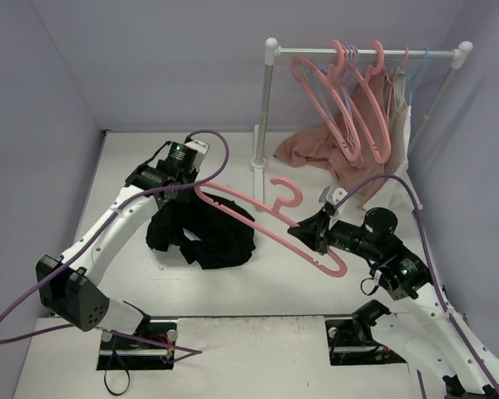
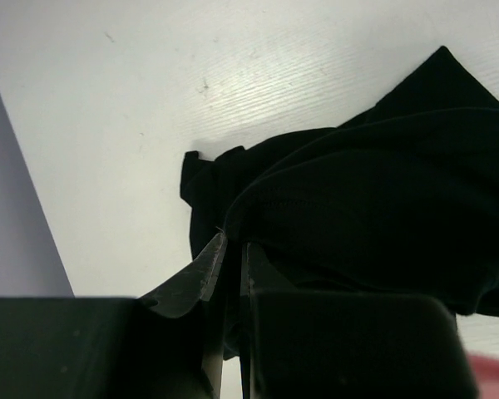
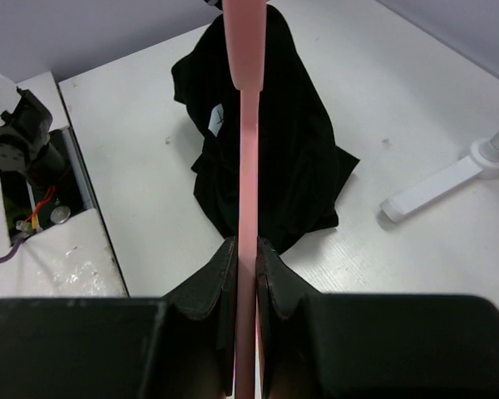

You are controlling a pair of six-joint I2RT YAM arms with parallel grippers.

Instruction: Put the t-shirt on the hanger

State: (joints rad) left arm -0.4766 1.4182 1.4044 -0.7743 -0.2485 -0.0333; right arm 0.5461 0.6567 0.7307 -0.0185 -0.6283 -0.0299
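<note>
The black t-shirt (image 1: 204,237) hangs bunched above the table's left-middle. My left gripper (image 1: 178,196) is shut on its upper edge; in the left wrist view the gripper (image 2: 233,248) pinches a fold of the t-shirt (image 2: 366,216). The pink hanger (image 1: 258,214) lies aslant, hook (image 1: 288,193) pointing to the far side, one end at the t-shirt's top by my left gripper. My right gripper (image 1: 313,229) is shut on its bar. In the right wrist view the gripper (image 3: 247,248) clamps the hanger (image 3: 248,125), which runs over the t-shirt (image 3: 299,141).
A white clothes rack (image 1: 366,50) stands at the back right with several pink hangers (image 1: 349,100), thin pale-blue ones, a dusty-pink garment (image 1: 316,150) and a white garment (image 1: 402,116). Its base foot (image 1: 258,166) stands on the table and shows in the right wrist view (image 3: 449,179).
</note>
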